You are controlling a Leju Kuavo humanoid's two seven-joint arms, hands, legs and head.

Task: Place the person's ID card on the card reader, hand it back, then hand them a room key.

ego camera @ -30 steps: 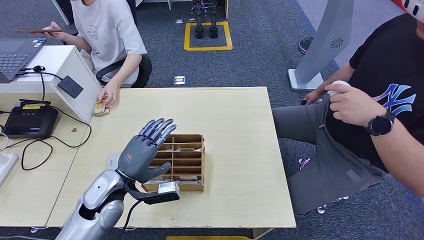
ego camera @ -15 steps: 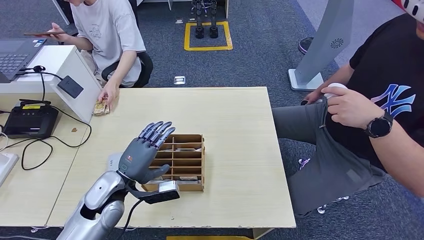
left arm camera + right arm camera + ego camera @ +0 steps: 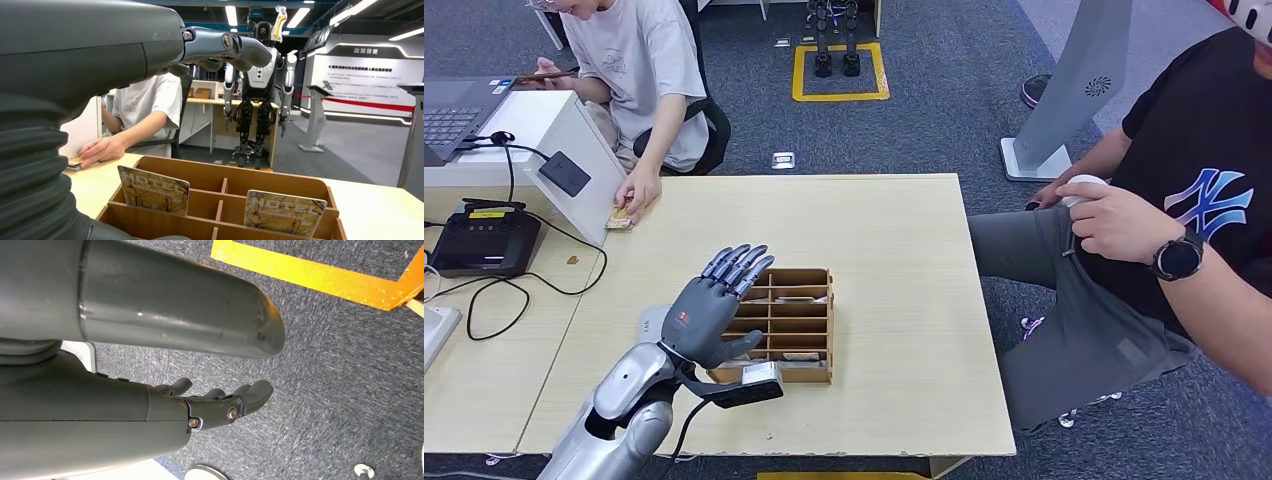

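On the table [image 3: 894, 250], wooden divided box [image 3: 796, 325], key cards [image 3: 154, 190] upright inside

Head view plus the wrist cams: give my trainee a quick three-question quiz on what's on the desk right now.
1. True or false: the left hand holds a card.
2. Where do the loose key cards lie? A) on the card reader B) under a person's hand at the table edge C) in the wooden box
3. Fill in: the cards standing in the wooden box read ____.

Key: 1 false, it hovers open above the box. 2 B. 3 HOTEL.
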